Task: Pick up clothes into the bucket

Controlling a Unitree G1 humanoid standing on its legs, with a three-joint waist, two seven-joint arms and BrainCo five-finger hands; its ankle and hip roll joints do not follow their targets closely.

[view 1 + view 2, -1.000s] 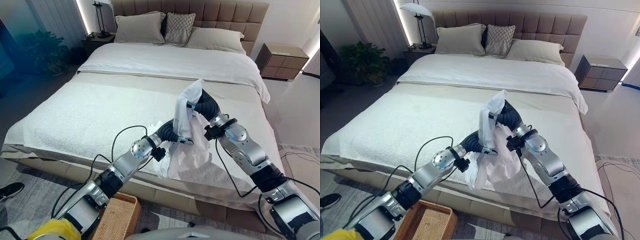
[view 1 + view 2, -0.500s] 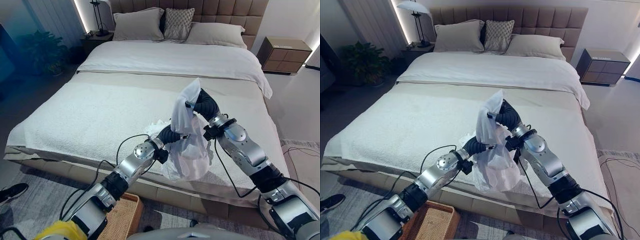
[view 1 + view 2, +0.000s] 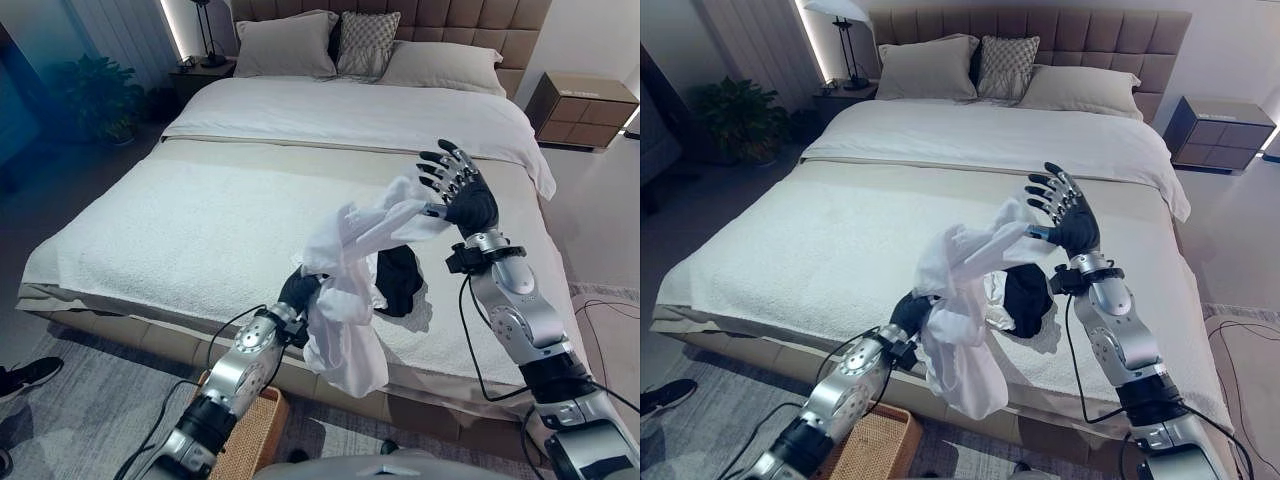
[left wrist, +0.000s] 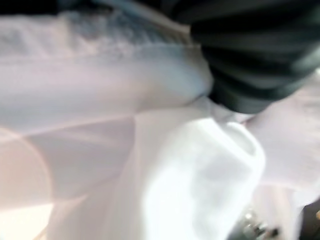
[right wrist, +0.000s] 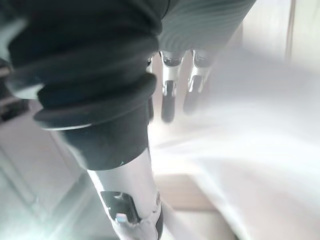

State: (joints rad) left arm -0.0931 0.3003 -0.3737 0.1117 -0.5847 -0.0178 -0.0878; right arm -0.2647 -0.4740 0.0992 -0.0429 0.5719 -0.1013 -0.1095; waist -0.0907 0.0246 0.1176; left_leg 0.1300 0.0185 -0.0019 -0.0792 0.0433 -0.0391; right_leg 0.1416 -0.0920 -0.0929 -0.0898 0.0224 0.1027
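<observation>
A white garment (image 3: 345,305) is bunched over my left hand (image 3: 297,290) at the bed's front edge and hangs down past the mattress. One end of it stretches up and right to the thumb side of my right hand (image 3: 462,198). That hand is raised above the bed, open, fingers spread; its wrist view shows straight fingers (image 5: 169,92) beside white cloth. A black garment (image 3: 400,278) lies on the bedcover between the two arms. A wicker basket (image 3: 875,440) stands on the floor below my left arm. White cloth (image 4: 150,165) covers the left hand in its wrist view.
The wide bed (image 3: 180,220) has a pale cover and pillows (image 3: 285,45) at the headboard. A nightstand (image 3: 585,105) stands at the far right. A person's shoe (image 3: 15,380) shows on the floor at the left.
My right hand has opened. My left hand has drawn the white garment toward the bed's front edge, and the black garment now shows on the cover.
</observation>
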